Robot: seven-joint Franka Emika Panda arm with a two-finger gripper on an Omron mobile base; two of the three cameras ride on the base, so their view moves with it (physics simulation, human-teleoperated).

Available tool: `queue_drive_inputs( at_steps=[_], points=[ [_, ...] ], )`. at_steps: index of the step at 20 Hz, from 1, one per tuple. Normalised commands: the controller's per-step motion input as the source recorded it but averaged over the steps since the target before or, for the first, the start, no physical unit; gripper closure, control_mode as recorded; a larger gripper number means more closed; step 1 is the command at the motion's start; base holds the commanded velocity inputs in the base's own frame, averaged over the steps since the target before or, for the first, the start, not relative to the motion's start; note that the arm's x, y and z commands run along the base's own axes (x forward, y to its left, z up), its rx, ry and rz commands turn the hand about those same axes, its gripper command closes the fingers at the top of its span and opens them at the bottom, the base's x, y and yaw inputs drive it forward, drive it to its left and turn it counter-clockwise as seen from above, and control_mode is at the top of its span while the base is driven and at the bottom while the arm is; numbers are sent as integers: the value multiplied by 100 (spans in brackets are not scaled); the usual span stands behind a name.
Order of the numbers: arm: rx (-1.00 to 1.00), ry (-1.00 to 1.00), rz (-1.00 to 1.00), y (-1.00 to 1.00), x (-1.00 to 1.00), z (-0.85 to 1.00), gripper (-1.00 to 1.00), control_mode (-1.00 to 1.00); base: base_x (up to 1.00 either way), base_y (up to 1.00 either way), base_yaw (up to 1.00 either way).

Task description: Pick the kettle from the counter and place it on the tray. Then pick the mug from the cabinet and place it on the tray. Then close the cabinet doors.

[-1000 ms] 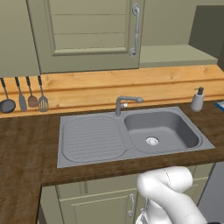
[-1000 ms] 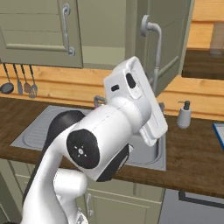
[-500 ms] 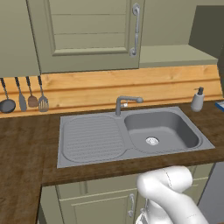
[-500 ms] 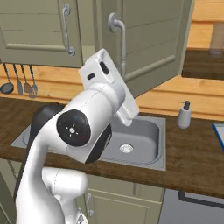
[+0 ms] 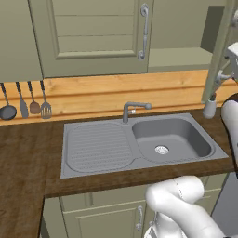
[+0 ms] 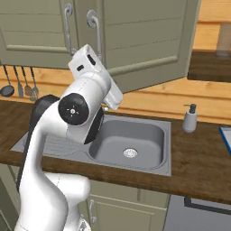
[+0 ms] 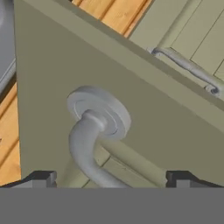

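The right cabinet door (image 6: 144, 40) stands partly open and shows edge-on at the right of the left base view (image 5: 218, 51). Its curved grey bar handle (image 7: 87, 148) fills the hand view, round foot plate (image 7: 98, 111) close up. My gripper (image 7: 109, 179) is open, its fingertips (image 7: 41, 178) wide apart on either side of the bar, not clamped on it. My hand (image 6: 90, 63) sits right at that handle (image 6: 96, 34). The left door (image 5: 93, 37) is shut. A sliver of the tray's blue rim (image 6: 225, 135) shows at the right edge. Kettle and mug are out of view.
A grey steel sink (image 5: 139, 144) with a tap (image 5: 132, 109) is set in the dark wood counter (image 5: 23, 158). A pump soap dispenser (image 6: 190, 118) stands right of the sink. Utensils (image 5: 28, 100) hang on the wall at left. The pale cabinet shelf (image 5: 181, 58) shows beside the shut door.
The right door has swung leftward, closer to shut, and my hand and arm have moved left with its handle. The jaws have stayed wide apart.
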Motion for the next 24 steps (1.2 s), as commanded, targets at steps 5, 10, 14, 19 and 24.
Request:
queue_drive_inputs(
  at_steps=[5,10,14,19,24],
  points=[
    [0,2,7,50,94,-27,-100,-100,0,0,0],
    [0,10,1,38,95,-24,-100,-100,0,0,0],
    [0,14,0,16,89,-18,-100,-100,0,0,0],
    [0,18,0,15,72,-18,-100,-100,0,0,0],
    [0,3,0,10,63,-18,-100,-100,0,0,0]
  ],
)
